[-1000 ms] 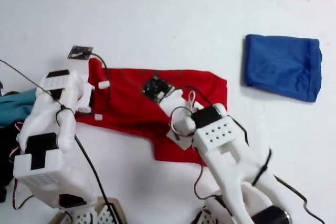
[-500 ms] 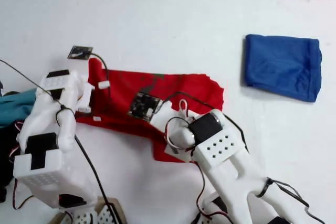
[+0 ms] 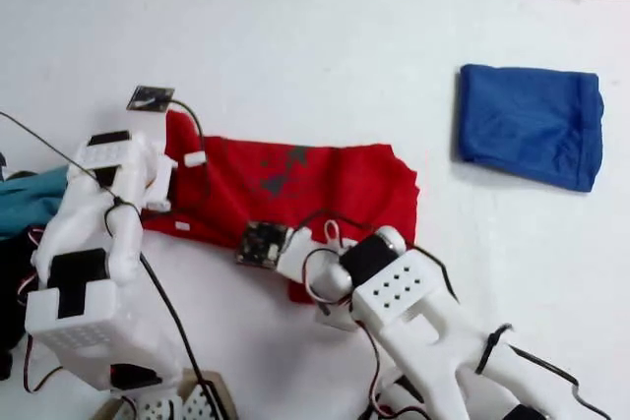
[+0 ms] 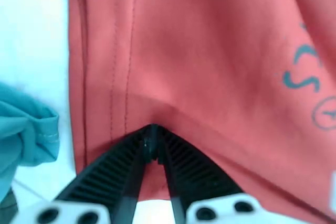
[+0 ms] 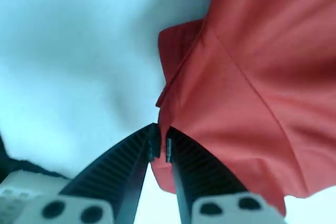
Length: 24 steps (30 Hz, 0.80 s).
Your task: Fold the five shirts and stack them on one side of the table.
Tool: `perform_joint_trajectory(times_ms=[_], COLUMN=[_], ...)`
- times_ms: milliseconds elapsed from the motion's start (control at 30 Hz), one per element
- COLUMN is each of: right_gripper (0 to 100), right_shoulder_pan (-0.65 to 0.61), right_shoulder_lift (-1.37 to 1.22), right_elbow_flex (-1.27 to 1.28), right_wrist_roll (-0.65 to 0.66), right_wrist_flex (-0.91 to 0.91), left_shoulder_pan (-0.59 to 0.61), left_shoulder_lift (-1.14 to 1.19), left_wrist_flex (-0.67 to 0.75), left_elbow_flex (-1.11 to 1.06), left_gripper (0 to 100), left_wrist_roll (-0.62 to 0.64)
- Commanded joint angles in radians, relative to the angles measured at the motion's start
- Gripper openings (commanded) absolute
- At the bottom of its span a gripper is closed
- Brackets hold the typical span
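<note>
my right end effector [image 5: 159,145], pinching the red shirt [image 3: 325,179], is dragging its edge toward 7 o'clock, folding it; my left end effector [image 4: 152,148] is staying clamped.

Red shirt [image 3: 335,179] — matt cloth; table [image 3: 295,36] — smooth white.

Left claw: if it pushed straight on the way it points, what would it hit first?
More of the red shirt. The left claw is shut on a fold of it, and red cloth runs ahead along that line as far as the wrist view shows, though depth is unclear.
</note>
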<state>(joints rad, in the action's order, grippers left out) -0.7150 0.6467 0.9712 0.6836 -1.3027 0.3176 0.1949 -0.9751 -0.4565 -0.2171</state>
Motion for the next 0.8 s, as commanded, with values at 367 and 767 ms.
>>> perform_joint_trajectory(times_ms=[367, 767], right_gripper=[11.5, 3.7], right_shoulder_pan=[0.226, 0.487], right_shoulder_lift=[0.186, -0.443], right_elbow_flex=[-0.33, -0.371], right_wrist_roll=[-0.002, -0.052], right_wrist_flex=[-0.125, 0.392], left_shoulder_pan=[0.032, 0.061], left_shoulder_lift=[-0.012, -0.006], left_wrist_flex=[0.02, -0.15], left_elbow_flex=[-0.004, 0.033], left_gripper=[3, 3], left_wrist_roll=[-0.006, -0.137])
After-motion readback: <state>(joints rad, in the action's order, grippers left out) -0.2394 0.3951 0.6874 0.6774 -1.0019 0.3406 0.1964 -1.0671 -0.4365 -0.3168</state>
